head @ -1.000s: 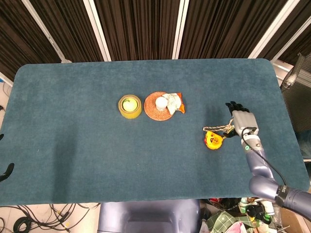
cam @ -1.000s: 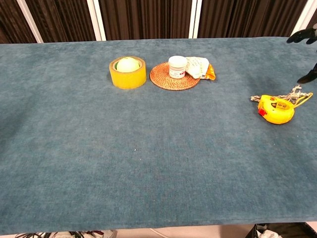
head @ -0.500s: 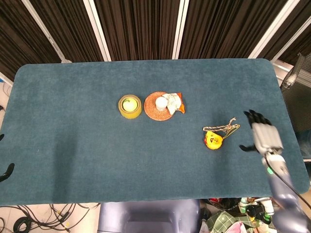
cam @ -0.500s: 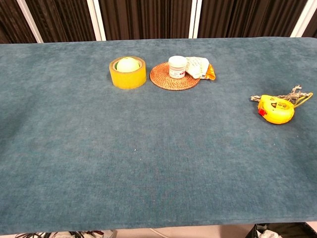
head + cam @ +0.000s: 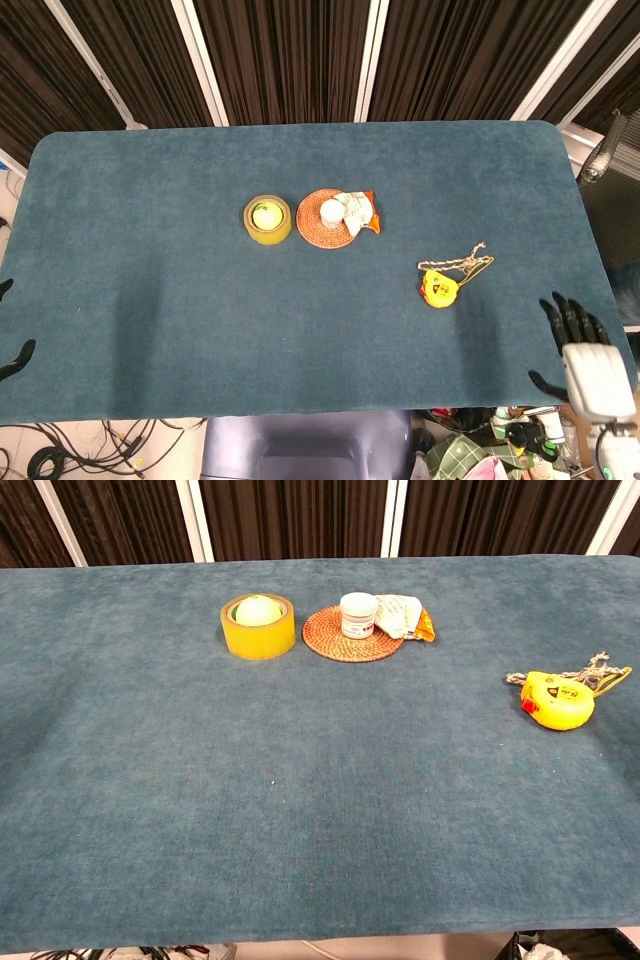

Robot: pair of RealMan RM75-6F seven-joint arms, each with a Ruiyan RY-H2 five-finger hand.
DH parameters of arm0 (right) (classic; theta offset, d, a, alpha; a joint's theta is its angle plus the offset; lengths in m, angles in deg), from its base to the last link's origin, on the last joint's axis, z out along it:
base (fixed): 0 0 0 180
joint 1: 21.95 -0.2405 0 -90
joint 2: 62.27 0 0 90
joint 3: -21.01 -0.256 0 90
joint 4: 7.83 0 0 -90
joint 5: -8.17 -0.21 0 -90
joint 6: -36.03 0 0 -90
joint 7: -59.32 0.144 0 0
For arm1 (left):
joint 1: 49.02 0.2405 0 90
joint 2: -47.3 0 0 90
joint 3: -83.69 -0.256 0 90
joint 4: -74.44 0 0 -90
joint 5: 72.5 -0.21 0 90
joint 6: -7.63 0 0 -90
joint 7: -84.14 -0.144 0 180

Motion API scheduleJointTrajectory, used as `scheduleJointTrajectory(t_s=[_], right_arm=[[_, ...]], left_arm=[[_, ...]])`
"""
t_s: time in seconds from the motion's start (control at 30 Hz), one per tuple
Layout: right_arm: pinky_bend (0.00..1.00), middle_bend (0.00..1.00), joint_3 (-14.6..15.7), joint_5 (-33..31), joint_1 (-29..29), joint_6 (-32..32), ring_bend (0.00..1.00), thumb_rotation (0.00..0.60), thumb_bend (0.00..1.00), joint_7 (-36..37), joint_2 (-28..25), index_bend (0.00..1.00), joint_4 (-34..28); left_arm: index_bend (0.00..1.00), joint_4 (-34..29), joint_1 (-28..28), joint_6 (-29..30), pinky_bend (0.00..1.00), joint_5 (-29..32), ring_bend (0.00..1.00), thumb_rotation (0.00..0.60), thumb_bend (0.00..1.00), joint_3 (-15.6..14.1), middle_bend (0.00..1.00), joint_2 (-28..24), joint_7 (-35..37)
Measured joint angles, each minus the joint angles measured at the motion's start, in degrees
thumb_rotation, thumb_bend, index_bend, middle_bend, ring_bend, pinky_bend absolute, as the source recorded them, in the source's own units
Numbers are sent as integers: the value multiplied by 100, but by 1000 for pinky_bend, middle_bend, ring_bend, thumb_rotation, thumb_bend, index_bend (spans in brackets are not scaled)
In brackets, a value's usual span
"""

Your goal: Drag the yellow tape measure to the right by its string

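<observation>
Behind the teal felt tabletop (image 5: 150,300) hang dark pleated curtains (image 5: 280,60) split by white posts (image 5: 372,60), with tangled cables (image 5: 90,445) on the floor below its near edge.

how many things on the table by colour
yellow: 3 (tape roll, ball inside it, tape measure)
orange-brown: 1 (woven coaster)
white: 1 (small jar)
white and orange: 1 (snack packet)
total: 6

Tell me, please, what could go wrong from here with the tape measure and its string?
The right robot hand is open near the table's front right corner, apart from the string, so any drag needs a fresh grasp. The thin string lies bunched beside the yellow tape measure, and fingers could miss it or nudge the case instead. If dragged further right, the tape measure might near the table edge.
</observation>
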Motion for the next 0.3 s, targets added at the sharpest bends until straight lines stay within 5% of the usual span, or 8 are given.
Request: scheduleJointTrajectory(t_s=[0.3], right_arm=[[124, 0, -102, 128, 219, -169, 0, 600, 65, 148, 162, 0, 381]], left_arm=[[100, 100, -13, -39, 0, -93, 0, 600, 305, -64, 0, 51, -169]])
